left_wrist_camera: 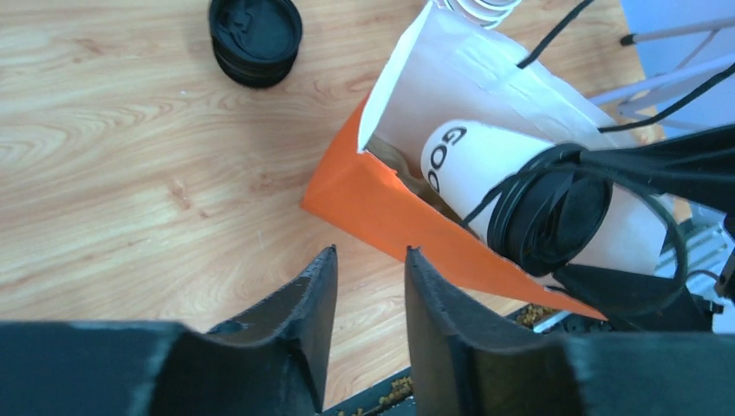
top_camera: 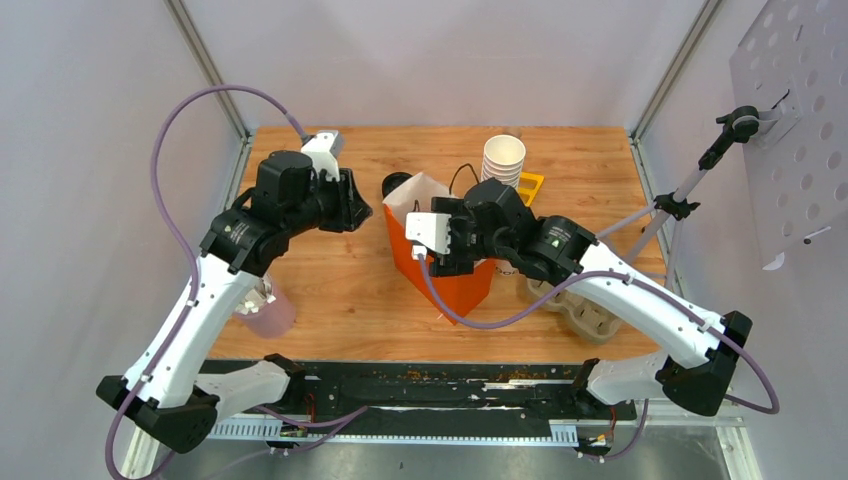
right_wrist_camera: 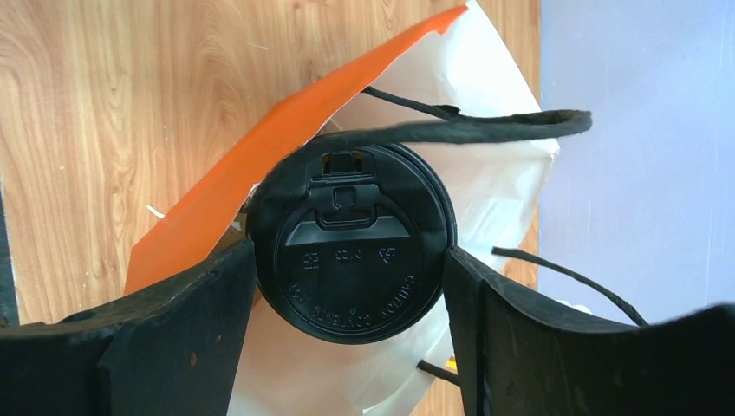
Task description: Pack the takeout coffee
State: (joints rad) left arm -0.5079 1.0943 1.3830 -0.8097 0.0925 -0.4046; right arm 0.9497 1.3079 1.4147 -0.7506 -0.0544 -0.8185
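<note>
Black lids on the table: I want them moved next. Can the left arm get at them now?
Probably yes: the left gripper is open and empty, with bare table between it and the lids; the bag sits aside.

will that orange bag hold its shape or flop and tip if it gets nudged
Probably floppy: the orange paper bag has thin walls and its mouth looks bent. Likely light and apt to slide or tip, standing free on the table, the left gripper apart from it. The lidded cup in its mouth may steady it.
</note>
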